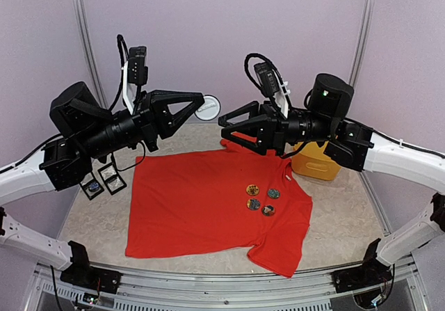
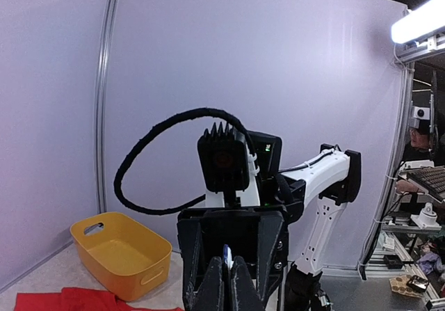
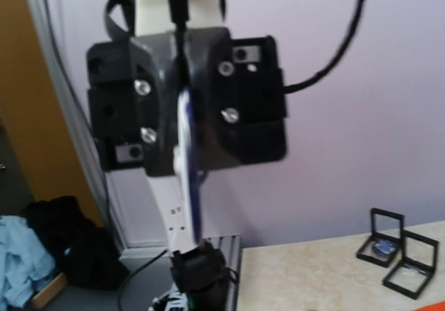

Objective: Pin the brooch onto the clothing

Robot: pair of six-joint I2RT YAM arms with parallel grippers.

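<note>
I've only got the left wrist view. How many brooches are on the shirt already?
Observer: Four round brooches sit on the red T-shirt, clustered on its right part in the top view.
Operator: What am I holding?
Observer: The left pincer is shut on a round white brooch, held up in the air.
Operator: Where's the other arm's tip?
Observer: The right pincer faces that brooch, close beside it. It is open and not touching it yet.
</note>
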